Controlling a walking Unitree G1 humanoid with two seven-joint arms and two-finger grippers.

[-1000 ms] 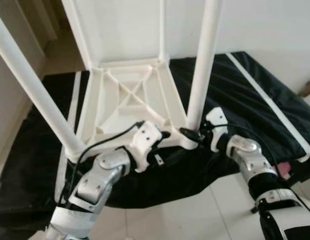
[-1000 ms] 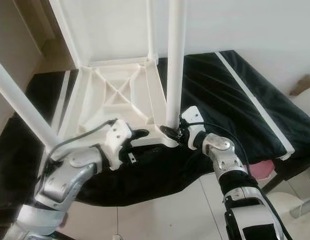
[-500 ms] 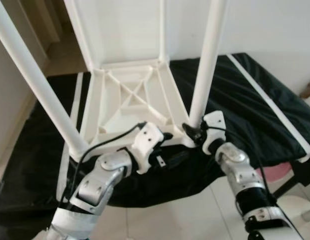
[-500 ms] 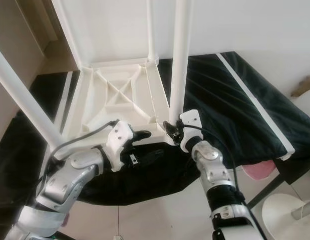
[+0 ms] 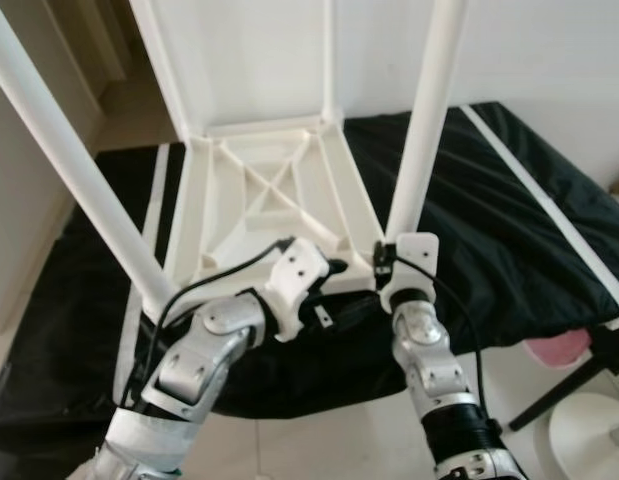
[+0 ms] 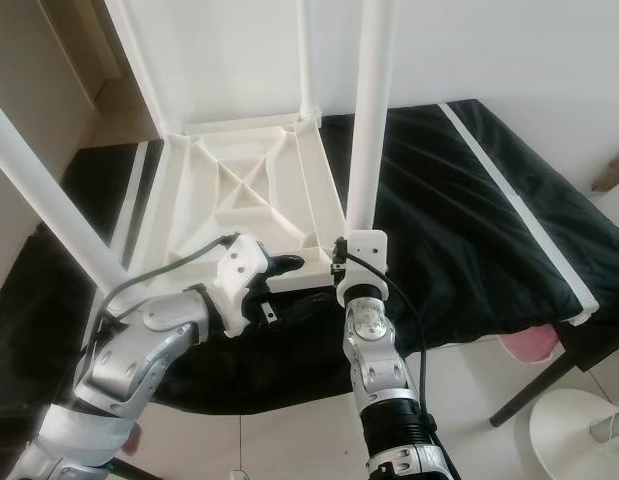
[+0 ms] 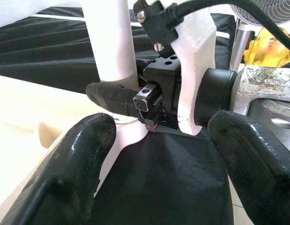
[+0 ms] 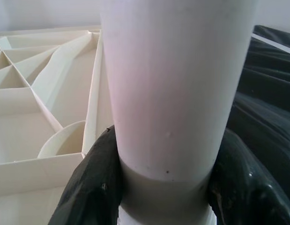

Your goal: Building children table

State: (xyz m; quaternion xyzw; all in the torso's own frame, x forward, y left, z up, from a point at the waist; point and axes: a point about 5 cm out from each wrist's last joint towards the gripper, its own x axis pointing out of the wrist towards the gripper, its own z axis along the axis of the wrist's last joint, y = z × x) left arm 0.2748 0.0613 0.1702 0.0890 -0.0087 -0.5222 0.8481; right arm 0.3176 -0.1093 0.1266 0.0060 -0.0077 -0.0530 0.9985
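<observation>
Gripping the base of a round white plastic table leg (image 5: 421, 150), the right gripper (image 8: 159, 187) points nearly level at the near right corner of the upturned white ribbed plastic tabletop (image 5: 259, 200) (on black cloth (image 5: 509, 220)). Beside that leg, the bent left gripper (image 7: 154, 173) spreads.

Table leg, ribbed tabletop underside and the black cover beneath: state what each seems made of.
Table leg, held by the right gripper: likely smooth plastic tube, semi-gloss; soft sheen, even white.
Tabletop underside: apparently moulded plastic, matte cream; thin cast ribs.
Black cover: looks like thin synthetic fabric; creases and faint shine.
</observation>
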